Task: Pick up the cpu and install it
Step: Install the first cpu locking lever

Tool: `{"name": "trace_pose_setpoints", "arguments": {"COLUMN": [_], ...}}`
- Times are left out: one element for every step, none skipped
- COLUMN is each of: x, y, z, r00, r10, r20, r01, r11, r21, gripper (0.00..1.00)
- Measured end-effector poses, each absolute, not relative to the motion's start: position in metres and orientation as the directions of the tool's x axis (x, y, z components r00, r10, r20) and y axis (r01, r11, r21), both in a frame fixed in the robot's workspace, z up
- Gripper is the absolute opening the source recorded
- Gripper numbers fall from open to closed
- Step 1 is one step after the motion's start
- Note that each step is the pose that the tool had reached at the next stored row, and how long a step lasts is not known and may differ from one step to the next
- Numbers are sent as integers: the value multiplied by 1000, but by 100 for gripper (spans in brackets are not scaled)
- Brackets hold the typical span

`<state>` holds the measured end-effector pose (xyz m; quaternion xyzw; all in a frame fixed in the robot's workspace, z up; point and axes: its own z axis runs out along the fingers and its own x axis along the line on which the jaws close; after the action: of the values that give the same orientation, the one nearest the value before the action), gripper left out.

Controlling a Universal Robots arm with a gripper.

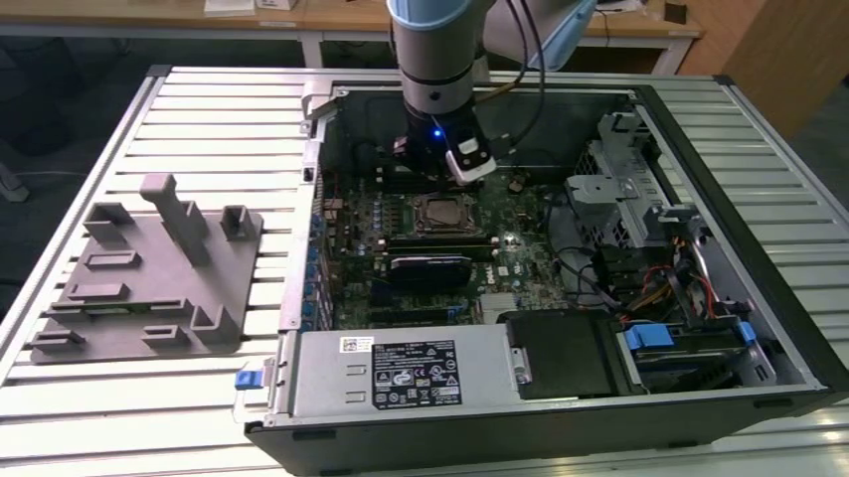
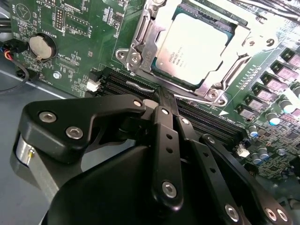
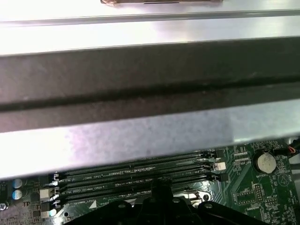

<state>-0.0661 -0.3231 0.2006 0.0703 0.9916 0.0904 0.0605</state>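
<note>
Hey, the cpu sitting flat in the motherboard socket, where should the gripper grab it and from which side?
Likely from straight above, pinching the cpu by two opposite edges of its pale metal top. It lies flat and low inside the socket frame, whose metal rim hugs every side, so no sideways approach looks open. Whether that rim leaves finger room, I cannot tell.

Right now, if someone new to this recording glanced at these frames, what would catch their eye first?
First, the open computer case on the slatted table, with the arm reaching down into it in the exterior view. In the second wrist view, the cpu lies in its socket on the green motherboard, pale top up. The black pincer is close beside it, tips together, holding nothing.
</note>
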Motion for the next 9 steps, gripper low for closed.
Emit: {"name": "trace_pose_setpoints", "arguments": {"x": [-66,-67,-67,-67,-68,-69,-69,-70,-70], "y": [-323,-323,-323,-323,-323,-323,-322,-322,-322], "z": [200,200,200,200,199,199,199,199,199], "r00": [-982,-982,-981,-980,-980,-980,-980,-979,-979], "r10": [153,155,157,160,161,162,163,163,163], "r20": [-109,-110,-113,-115,-116,-117,-118,-118,-118], "r01": [130,132,134,136,138,138,139,139,139], "r11": [973,973,973,972,972,972,972,972,972], "r21": [188,188,189,189,189,190,190,190,190], "gripper": [11,11,11,11,11,11,11,11,11]}}
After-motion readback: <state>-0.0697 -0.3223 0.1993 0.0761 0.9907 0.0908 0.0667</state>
